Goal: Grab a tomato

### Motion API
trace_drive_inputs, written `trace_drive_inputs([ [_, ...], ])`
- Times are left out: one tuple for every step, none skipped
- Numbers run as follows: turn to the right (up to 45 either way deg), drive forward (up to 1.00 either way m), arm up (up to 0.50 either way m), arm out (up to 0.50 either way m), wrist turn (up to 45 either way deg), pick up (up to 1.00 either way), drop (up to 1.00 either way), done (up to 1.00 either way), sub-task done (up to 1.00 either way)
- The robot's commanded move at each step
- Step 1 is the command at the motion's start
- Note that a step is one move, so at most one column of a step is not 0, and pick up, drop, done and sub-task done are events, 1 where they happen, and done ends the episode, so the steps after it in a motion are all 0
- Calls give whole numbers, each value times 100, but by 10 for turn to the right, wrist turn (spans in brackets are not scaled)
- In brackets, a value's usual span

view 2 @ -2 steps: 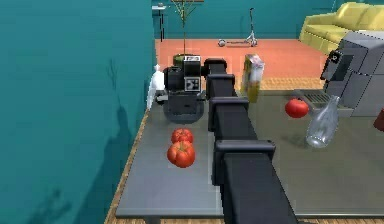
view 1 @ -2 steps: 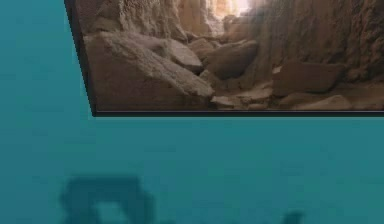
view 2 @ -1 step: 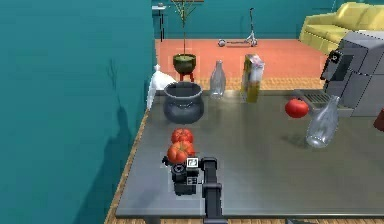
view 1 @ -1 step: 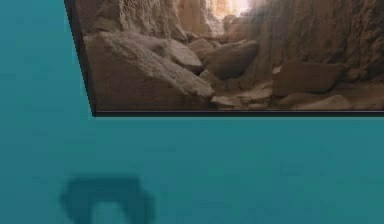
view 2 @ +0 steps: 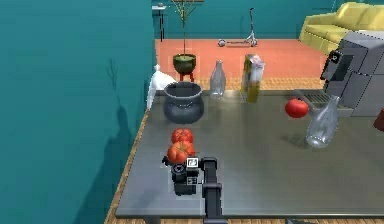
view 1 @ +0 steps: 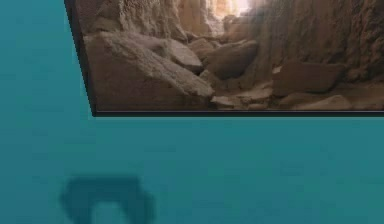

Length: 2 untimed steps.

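In the arm side view the arm (view 2: pixel 212 192) rises from the bottom edge over a grey table (view 2: pixel 260 175). The gripper (view 2: pixel 179 167) sits at its far end, on the near side of a dark pot (view 2: pixel 183 101). A tomato (view 2: pixel 180 152) lies on the table right at the gripper. I cannot tell whether the gripper touches it or holds anything, nor how the fingers are set. A second tomato (view 2: pixel 182 135) lies just beyond, between the first and the pot. A third tomato (view 2: pixel 296 107) lies well to the pot's right, near a glass flask (view 2: pixel 321 126).

To the pot's right and farther back stand a clear bottle (view 2: pixel 217 78) and a carton (view 2: pixel 253 76). Just behind the pot is a plant (view 2: pixel 184 63) in a dark planter. Far to the pot's right, at the picture's edge, is a grey machine (view 2: pixel 356 62).

The forward view faces a teal wall (view 1: pixel 190 165) with a picture (view 1: pixel 235 55) of a rocky canyon hung on it.
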Motion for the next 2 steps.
trace_drive_inputs([
  [0,0,10,0,0,0,0,0,0],
  [0,0,0,0,0,0,0,100,0],
])
